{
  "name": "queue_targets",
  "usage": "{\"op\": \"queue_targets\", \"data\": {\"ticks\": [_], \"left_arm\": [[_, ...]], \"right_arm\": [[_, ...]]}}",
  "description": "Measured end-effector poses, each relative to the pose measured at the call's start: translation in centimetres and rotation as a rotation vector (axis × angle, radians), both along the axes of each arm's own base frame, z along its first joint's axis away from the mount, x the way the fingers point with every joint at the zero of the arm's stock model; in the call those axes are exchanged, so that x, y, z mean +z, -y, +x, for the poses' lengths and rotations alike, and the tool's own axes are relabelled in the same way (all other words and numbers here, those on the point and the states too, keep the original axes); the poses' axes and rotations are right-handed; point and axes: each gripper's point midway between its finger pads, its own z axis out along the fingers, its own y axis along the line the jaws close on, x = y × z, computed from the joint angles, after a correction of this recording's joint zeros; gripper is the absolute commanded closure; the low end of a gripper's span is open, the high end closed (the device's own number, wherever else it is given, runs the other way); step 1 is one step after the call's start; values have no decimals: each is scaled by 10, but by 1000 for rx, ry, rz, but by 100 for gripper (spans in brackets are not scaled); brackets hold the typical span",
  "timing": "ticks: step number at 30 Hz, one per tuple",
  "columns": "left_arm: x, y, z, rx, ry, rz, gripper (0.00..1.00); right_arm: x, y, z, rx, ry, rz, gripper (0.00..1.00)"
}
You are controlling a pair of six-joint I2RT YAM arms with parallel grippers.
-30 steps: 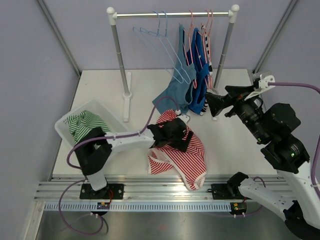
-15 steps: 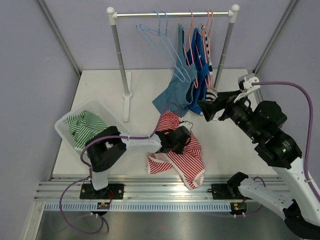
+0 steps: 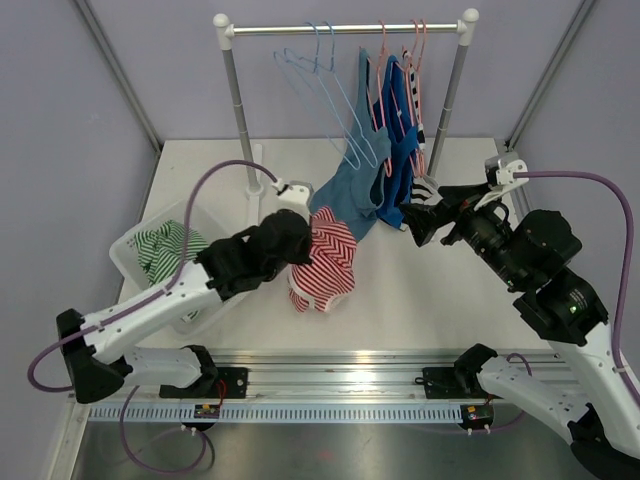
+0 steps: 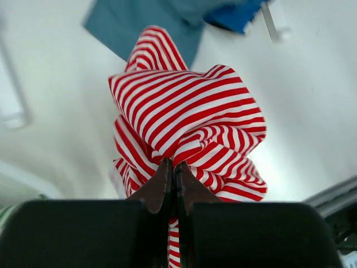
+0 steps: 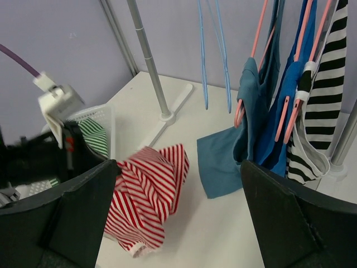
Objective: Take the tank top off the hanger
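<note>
A red-and-white striped tank top (image 3: 326, 262) hangs bunched off the table, pinched in my left gripper (image 3: 299, 243). In the left wrist view the two fingers (image 4: 174, 168) are pressed together on a fold of the striped tank top (image 4: 189, 114). My right gripper (image 3: 413, 222) stands open and empty to the right, near the hanging clothes. In its own view the right gripper (image 5: 178, 164) looks across at the striped tank top (image 5: 146, 192). Pink hangers (image 3: 381, 70) on the rail carry a teal top (image 3: 352, 185), a blue top (image 3: 398, 150) and a black-and-white striped one.
Two empty blue hangers (image 3: 325, 85) hang on the rail (image 3: 340, 29); the rack's posts (image 3: 240, 120) stand at the back. A white basket (image 3: 133, 243) with a green striped garment (image 3: 160, 250) sits at the left. The teal top's hem lies on the table.
My left gripper has shut on the striped tank top, lifted it off the table and carried it left and back. My right arm shifted a little near the rack.
</note>
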Motion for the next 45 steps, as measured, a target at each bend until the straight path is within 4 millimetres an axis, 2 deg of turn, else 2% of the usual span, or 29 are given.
{"op": "queue_targets", "data": {"ticks": [3, 8, 11, 14, 16, 19, 24, 27, 29, 32, 36, 37, 38, 40, 41, 42, 45], "left_arm": [[37, -45, 17, 119, 55, -17, 100], [83, -121, 35, 319, 116, -11, 100], [99, -159, 39, 419, 142, -9, 100], [99, -202, 47, 551, 133, 2, 100], [87, -229, 52, 628, 95, -3, 100], [50, -261, 56, 704, -12, -28, 100], [-42, -306, 48, 845, -244, -180, 100], [-112, -334, 27, 997, -437, -289, 100], [-142, -336, 18, 1037, -539, -355, 100], [-155, -334, 17, 1036, -602, -418, 100], [-148, -333, 24, 1017, -567, -451, 100], [-145, -333, 24, 1018, -556, -451, 84], [-141, -333, 23, 1016, -541, -451, 73], [-130, -334, 23, 1017, -500, -453, 44], [-122, -334, 23, 1019, -470, -454, 12], [-112, -335, 23, 1019, -434, -452, 1], [-73, -338, 23, 1023, -302, -453, 1]], "right_arm": [[1, 1, -2, 0, 6, 11, 0], [7, 0, -3, 6, 29, 40, 0], [6, -3, 0, 11, 28, 55, 1], [4, -8, 3, 21, 21, 60, 0], [4, -14, 6, 35, 18, 64, 1], [4, -21, 10, 53, 14, 69, 0], [2, -31, 14, 84, 8, 71, 1], [5, -33, 14, 94, 18, 81, 1], [7, -34, 14, 101, 26, 86, 0], [8, -37, 12, 117, 31, 88, 1], [7, -39, 14, 120, 28, 85, 1], [6, -39, 15, 118, 24, 83, 0], [4, -39, 17, 111, 15, 78, 0], [-2, -38, 24, 84, -13, 61, 0], [-5, -37, 30, 58, -33, 49, 1], [-6, -35, 35, 28, -52, 38, 1], [-8, -33, 58, -61, -105, 1, 1]]}}
